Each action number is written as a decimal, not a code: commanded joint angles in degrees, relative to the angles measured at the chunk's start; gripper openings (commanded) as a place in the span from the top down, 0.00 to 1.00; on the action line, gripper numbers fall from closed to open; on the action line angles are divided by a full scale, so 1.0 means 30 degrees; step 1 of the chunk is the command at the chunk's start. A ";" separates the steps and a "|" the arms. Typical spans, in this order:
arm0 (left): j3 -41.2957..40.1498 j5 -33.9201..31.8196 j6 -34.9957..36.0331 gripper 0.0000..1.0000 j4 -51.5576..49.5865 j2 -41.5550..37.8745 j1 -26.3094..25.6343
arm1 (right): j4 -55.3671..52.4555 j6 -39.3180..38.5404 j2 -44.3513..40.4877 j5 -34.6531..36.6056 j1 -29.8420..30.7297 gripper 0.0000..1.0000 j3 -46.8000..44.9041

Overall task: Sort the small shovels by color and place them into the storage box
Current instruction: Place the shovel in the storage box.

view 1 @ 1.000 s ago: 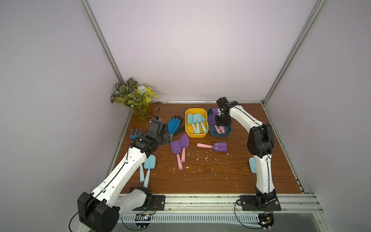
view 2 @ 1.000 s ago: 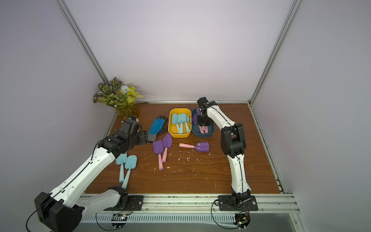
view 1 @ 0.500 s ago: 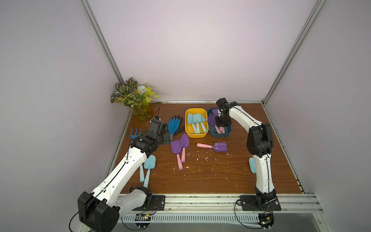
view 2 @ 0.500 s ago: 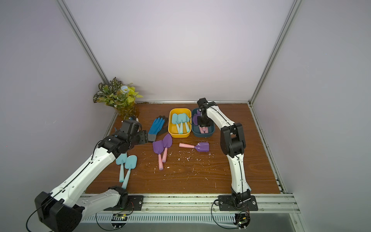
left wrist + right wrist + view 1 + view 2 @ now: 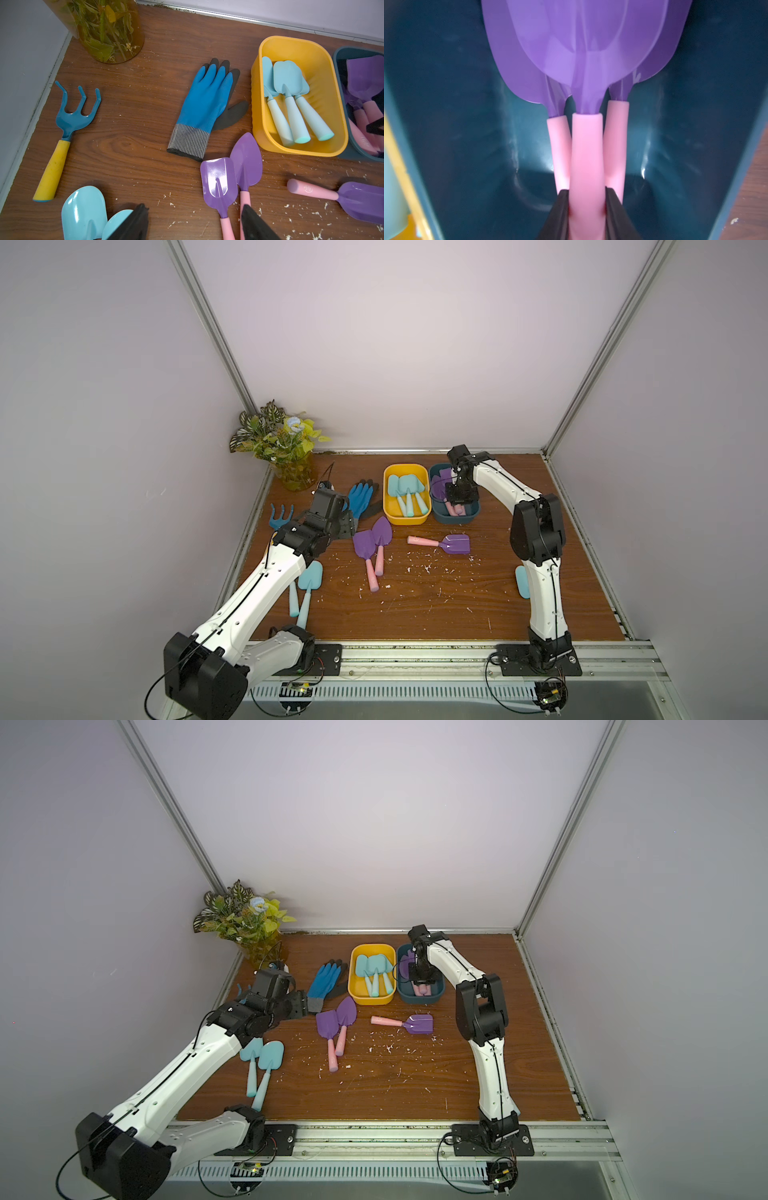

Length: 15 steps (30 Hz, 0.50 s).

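Little has shifted in the last second: right gripper a little lower into the dark blue box, left arm almost still, sort about half done.

Left to right: two aqua shovels (image 5: 272, 1052) loose on the table (image 5: 415, 614) by the left arm; left gripper (image 5: 194, 209) spread wide, empty, poised just beside the purple pair (image 5: 365, 543); yellow box (image 5: 371, 1000) holds three aqua shovels (image 5: 407, 489); lone purple shovel (image 5: 457, 543) lies in front of the boxes; dark blue box (image 5: 455, 519) holds two purple shovels (image 5: 558, 145), with the right gripper (image 5: 587, 193) clamped on the pink handle of a third purple shovel (image 5: 586, 155), low inside, not released. One aqua shovel (image 5: 521, 580) sits beside the right arm. Judged still to sort: three aqua, three purple.
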 commanded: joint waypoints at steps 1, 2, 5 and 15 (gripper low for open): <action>-0.0319 -0.0152 0.0325 0.27 0.0219 0.0000 0.0189 | -0.0091 -0.0185 0.0411 0.0006 0.0145 0.91 0.0432; -0.0362 -0.0129 0.0352 0.27 0.0247 -0.0032 0.0238 | -0.0095 -0.0190 0.0490 0.0006 0.0152 0.91 0.0496; -0.0502 -0.0035 0.0419 0.27 0.0278 -0.0109 0.0395 | -0.0106 -0.0201 0.0809 -0.0022 0.0145 0.90 0.0685; -0.0591 0.0170 0.0591 0.27 0.0278 -0.0518 0.0823 | -0.0186 -0.0119 0.0897 0.0218 0.0203 0.75 0.0912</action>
